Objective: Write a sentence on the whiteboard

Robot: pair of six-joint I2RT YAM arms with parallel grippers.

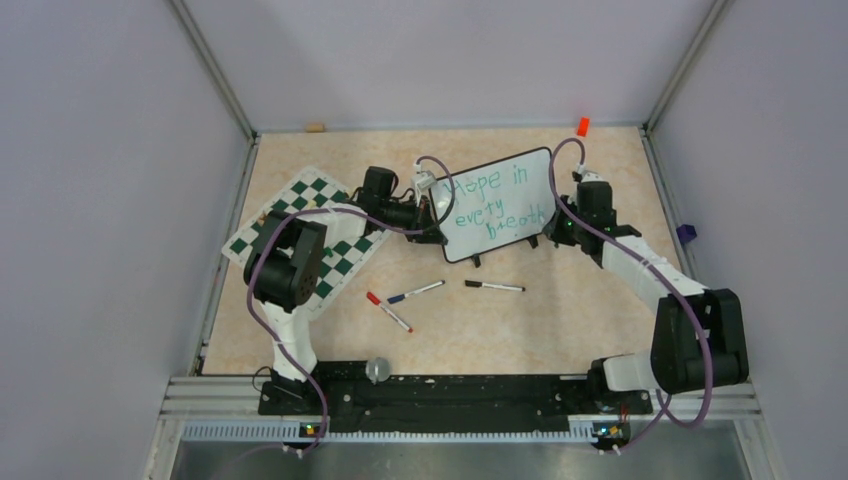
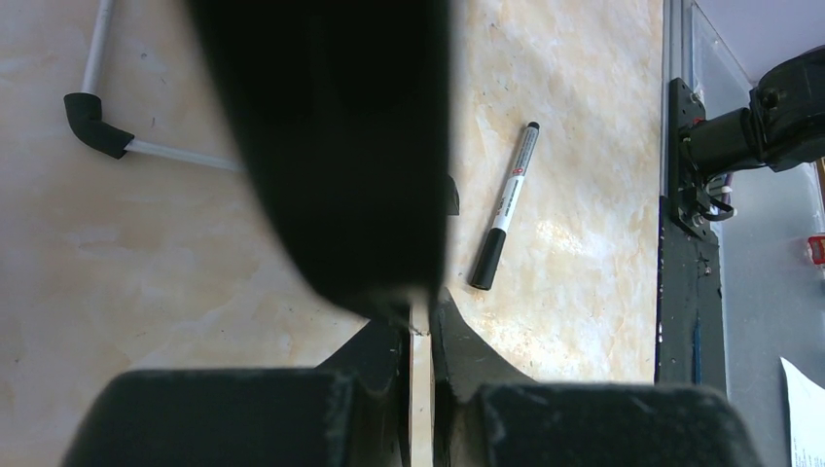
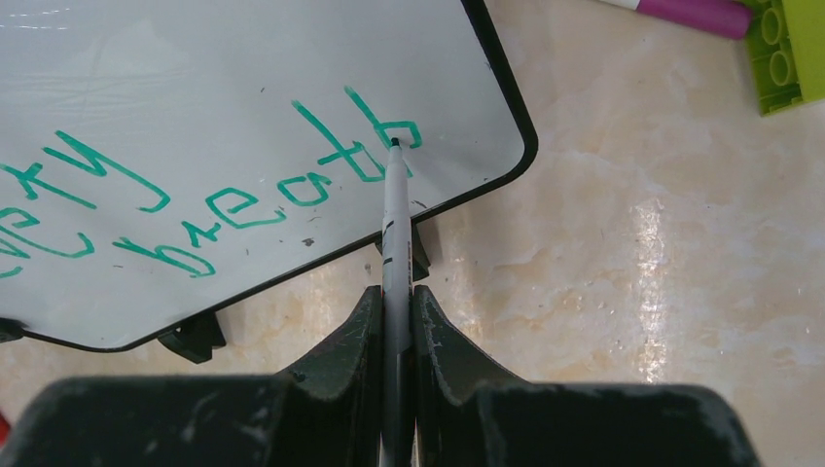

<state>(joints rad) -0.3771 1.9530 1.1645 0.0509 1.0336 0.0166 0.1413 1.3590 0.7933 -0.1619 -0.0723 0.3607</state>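
Observation:
The whiteboard (image 1: 500, 205) stands tilted at the table's middle back, with the green sentence (image 1: 492, 200) "Hope in every breath" on it in three lines. My left gripper (image 1: 432, 210) is at the board's left edge and shut on it. In the left wrist view the fingers (image 2: 457, 341) pinch a thin pale edge, and a blurred black mass hides the upper middle of the view. My right gripper (image 1: 556, 226) is shut on a grey marker (image 3: 393, 224). The marker's tip touches the last letter of "breath" (image 3: 292, 190) near the whiteboard's (image 3: 243, 88) lower right corner.
A green-and-white chessboard mat (image 1: 300, 235) lies at the left under the left arm. Three loose markers lie in front of the board: red-capped (image 1: 387, 312), blue-capped (image 1: 415, 291) and black (image 1: 494, 287). An orange object (image 1: 583, 125) is at the back right. A pink marker (image 3: 681, 12) and a green block (image 3: 793, 49) lie beyond the board.

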